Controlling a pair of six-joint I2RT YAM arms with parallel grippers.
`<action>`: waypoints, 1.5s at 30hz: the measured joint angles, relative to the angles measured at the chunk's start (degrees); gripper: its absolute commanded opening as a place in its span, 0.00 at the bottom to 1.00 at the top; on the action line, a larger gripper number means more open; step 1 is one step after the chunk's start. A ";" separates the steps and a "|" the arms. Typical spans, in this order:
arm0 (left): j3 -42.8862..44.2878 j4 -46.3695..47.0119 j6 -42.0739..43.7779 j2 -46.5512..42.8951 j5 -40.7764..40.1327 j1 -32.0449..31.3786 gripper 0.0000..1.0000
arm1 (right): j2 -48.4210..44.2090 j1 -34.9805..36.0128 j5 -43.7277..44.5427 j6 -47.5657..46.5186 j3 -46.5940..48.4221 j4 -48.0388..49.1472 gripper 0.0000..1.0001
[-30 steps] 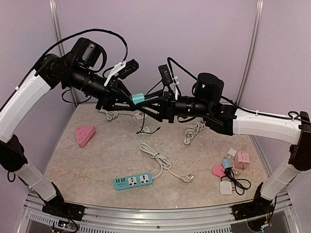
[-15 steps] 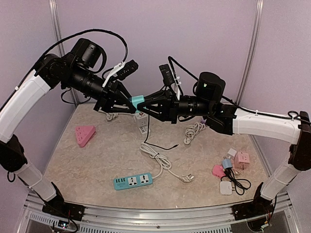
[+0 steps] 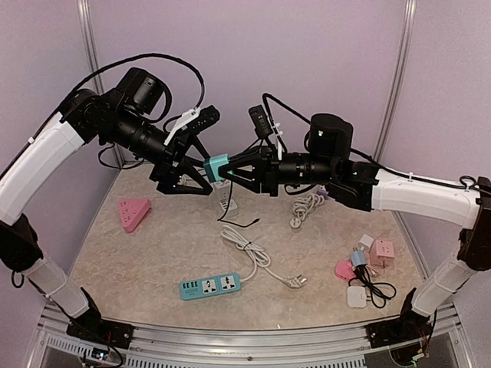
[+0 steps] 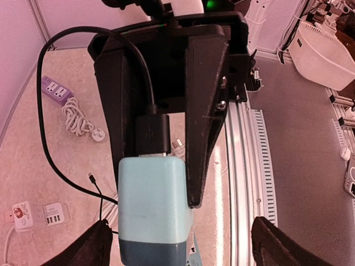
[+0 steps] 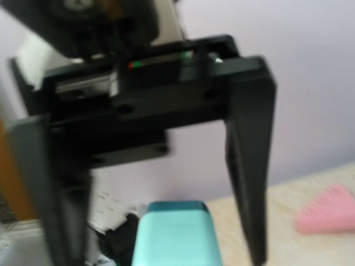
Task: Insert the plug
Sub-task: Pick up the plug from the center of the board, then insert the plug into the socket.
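Teal charger [image 4: 152, 210] is up in mid-air with the right claw [image 3: 224, 170] clamped on it, and the black plug [image 4: 152, 136] looks seated in its end. Insertion done, I'd say! Left claw [image 3: 201, 173] is spread wide, clear of it. Only setting down remains. Count: one charger, one plug; on the counter [image 3: 153, 261], one teal strip [image 3: 210, 286] and one pink wedge [image 3: 134, 212].

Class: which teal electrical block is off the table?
The small teal charger block, clamped in the right claw in mid-air; the long teal power strip lies flat on the table.
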 measured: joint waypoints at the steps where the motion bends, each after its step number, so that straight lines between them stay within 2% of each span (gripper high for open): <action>1: -0.63 -0.11 0.11 -0.07 -0.61 0.50 0.97 | -0.46 0.00 1.86 -1.22 0.52 -3.41 0.00; 4: -2.80 -0.33 0.94 -0.92 -2.60 3.63 0.99 | -0.61 0.00 7.58 -5.44 4.22 -13.90 0.00; 8: -8.28 -0.37 1.99 -4.76 -7.19 10.25 0.99 | 1.60 0.17 19.08 -12.87 14.36 -32.96 0.00; 12: -18.01 0.37 2.82 -10.93 -14.75 17.73 0.99 | 8.72 -0.31 31.78 -18.88 25.86 -48.00 0.00; 16: -27.08 1.70 3.91 -14.45 -19.85 22.64 0.99 | 17.94 -1.57 38.82 -22.45 36.09 -58.36 0.00; 18: -31.95 2.93 4.44 -15.50 -21.46 24.15 0.99 | 20.37 -1.70 40.11 -25.29 36.79 -60.24 0.00; 20: -37.20 4.50 4.98 -16.39 -22.75 25.05 0.99 | 20.44 -0.15 40.28 -28.72 33.20 -60.76 0.00; 23: -44.22 5.95 5.73 -17.03 -24.39 25.57 0.99 | 19.02 5.70 39.28 -33.99 24.24 -59.91 0.00; 27: -49.99 7.63 6.16 -17.14 -25.86 25.70 0.99 | 19.04 13.51 38.16 -37.97 17.66 -60.83 0.00; 31: -51.67 8.96 6.14 -17.14 -26.36 25.75 0.99 | 20.41 17.29 38.66 -39.08 16.85 -61.51 0.00; 38: -51.69 10.84 5.95 -17.42 -26.58 25.77 0.99 | 25.33 17.77 41.22 -39.36 16.90 -60.28 0.00; 45: -51.69 11.32 5.88 -17.62 -26.60 25.77 0.99 | 25.59 17.99 41.13 -40.98 17.33 -60.43 0.00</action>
